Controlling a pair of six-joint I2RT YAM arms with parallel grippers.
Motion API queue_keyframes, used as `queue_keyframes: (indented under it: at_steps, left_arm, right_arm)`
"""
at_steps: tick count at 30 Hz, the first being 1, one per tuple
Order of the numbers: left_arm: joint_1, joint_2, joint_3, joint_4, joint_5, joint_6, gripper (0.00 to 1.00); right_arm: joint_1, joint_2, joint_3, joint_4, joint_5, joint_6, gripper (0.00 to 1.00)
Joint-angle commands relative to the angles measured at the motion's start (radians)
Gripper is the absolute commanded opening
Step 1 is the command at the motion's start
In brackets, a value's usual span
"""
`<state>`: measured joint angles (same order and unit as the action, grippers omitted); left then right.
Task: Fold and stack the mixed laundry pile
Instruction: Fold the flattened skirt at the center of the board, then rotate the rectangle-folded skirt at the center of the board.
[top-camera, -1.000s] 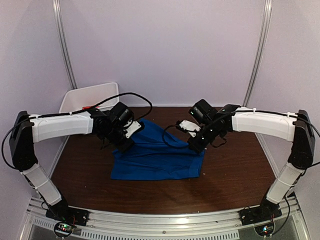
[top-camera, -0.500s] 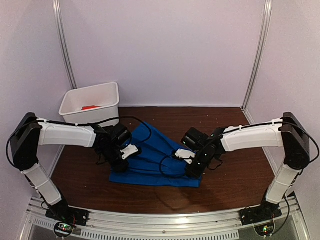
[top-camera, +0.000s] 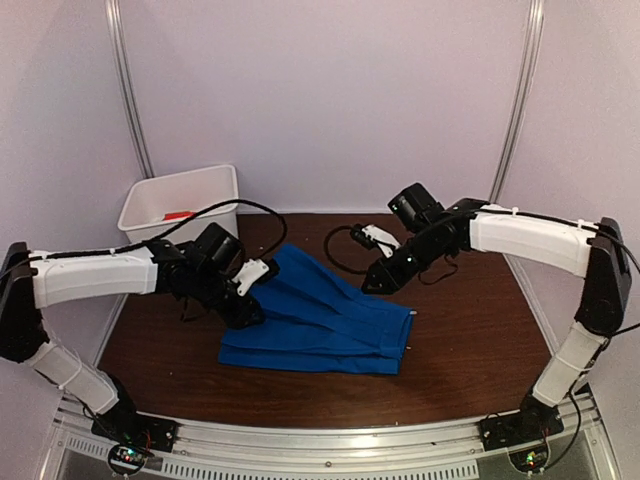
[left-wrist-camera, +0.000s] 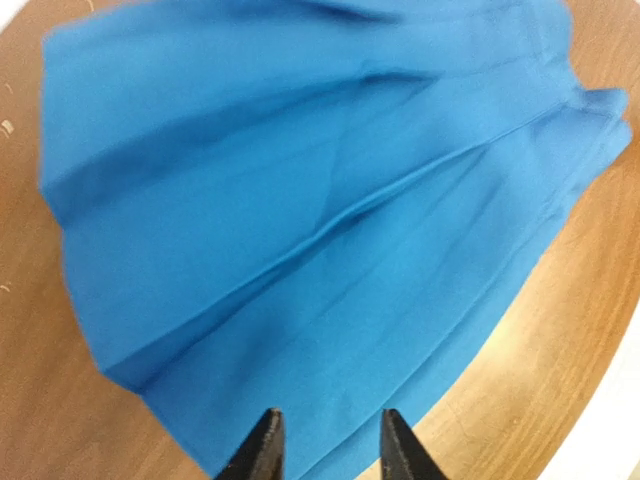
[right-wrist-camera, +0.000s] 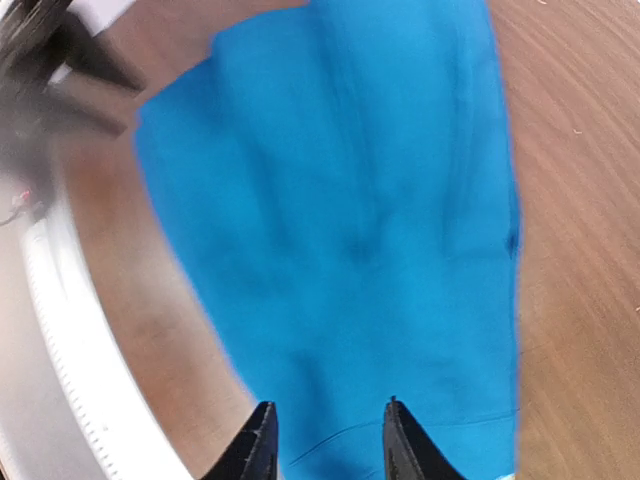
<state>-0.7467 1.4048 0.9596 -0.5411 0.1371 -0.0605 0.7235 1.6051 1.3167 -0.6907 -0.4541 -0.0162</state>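
Observation:
The royal-blue garment (top-camera: 320, 325) lies folded on the brown table, with creases running across it. It fills most of the left wrist view (left-wrist-camera: 320, 200) and the right wrist view (right-wrist-camera: 350, 220). My left gripper (top-camera: 246, 308) hovers at the garment's left edge, open, nothing between its fingers (left-wrist-camera: 327, 415). Over the garment's far right corner my right gripper (top-camera: 376, 283) is also open and empty (right-wrist-camera: 328, 405). A sliver of orange-red cloth (top-camera: 180, 215) shows inside the white bin.
The white plastic bin (top-camera: 215, 185) stands at the back left corner of the table (top-camera: 470, 340). Pale walls with metal posts close in the back and sides. A metal rail (top-camera: 330, 440) runs along the near edge.
Both grippers drew the blue garment's near part forward, then opened and let go. Both have since drawn back, the right toward the back.

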Motion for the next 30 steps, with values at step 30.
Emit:
queue_keyframes:
  at_steps: [30]
  left_arm:
    - [0.108,0.467,0.401,0.113,0.168,-0.119,0.33]
  right_arm:
    - [-0.032,0.067,-0.234,0.163,-0.228,0.226,0.42]
